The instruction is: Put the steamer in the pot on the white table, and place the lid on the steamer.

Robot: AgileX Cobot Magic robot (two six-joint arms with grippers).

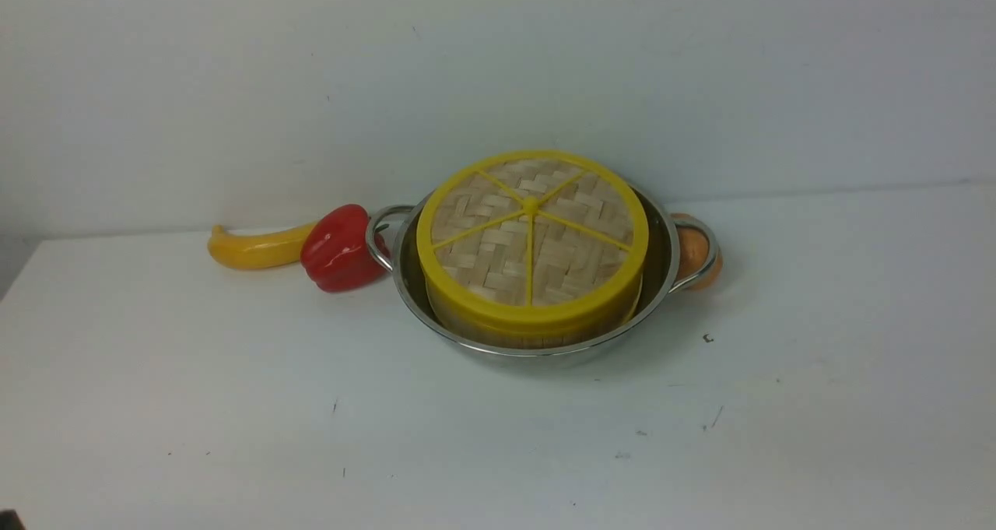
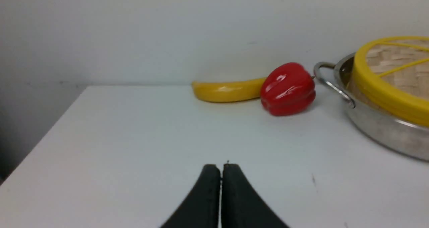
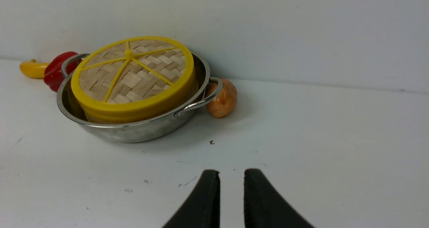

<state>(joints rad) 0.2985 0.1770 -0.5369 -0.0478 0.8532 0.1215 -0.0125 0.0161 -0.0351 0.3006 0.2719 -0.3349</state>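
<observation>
Steamer: I see the steamer [image 1: 537, 329] sitting inside the pot [image 1: 661, 269], only its bamboo wall showing under the cover.
Lid: the lid [image 1: 531, 238] lies on the steamer, slightly tilted, its far edge higher in the front view; I judge it roughly seated, not perfectly flush.
Pot: it rests on the white table [image 1: 233, 405], near the back wall, between a red pepper [image 1: 339, 248] touching its left handle and a brown potato [image 3: 223, 99] against its right handle; a banana [image 1: 253, 248] lies beyond the pepper.
Left gripper: the left gripper [image 2: 221, 172] hangs over bare table, well apart from the pot, jaws pressed almost together, nothing between them.
Right gripper: the right gripper [image 3: 231, 179] shows a narrow gap, empty, high over the table in front of the pot.
Handling: I judge the lid light, stiff, its plastic rim slick; I would pinch the rim or the central hub.
Steamer grip: light but loaded with loose food, so I would hold opposite rims and keep it level.
</observation>
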